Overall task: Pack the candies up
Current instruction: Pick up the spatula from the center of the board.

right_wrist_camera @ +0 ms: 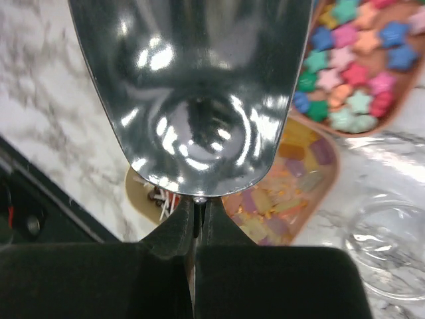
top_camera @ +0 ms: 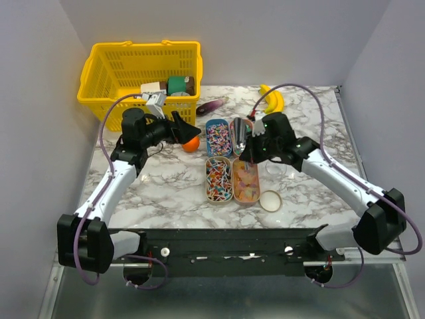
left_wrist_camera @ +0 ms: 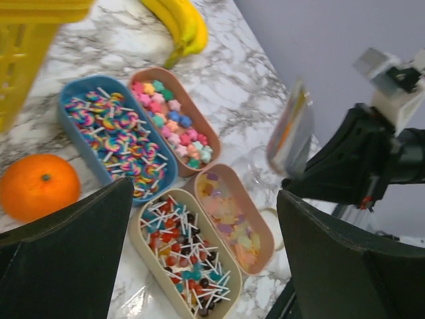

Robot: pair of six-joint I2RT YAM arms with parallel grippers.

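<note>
The claw (right_wrist_camera: 197, 219) pinches the thin handle of a shiny metal scoop (right_wrist_camera: 192, 86), its fingers pressed together. The scoop's empty bowl fills the upper view. Below it lie pastel candies (right_wrist_camera: 285, 186), with star-shaped candies (right_wrist_camera: 345, 73) at the upper right. White lollipop sticks (right_wrist_camera: 159, 196) peek out lower left. A clear container (right_wrist_camera: 392, 246) stands on the marble counter (right_wrist_camera: 40, 119) at the right.

Bright, even light; soft shadows; glare on scoop (right_wrist_camera: 199, 100); candies (right_wrist_camera: 352, 60) behind slightly blurred.
</note>
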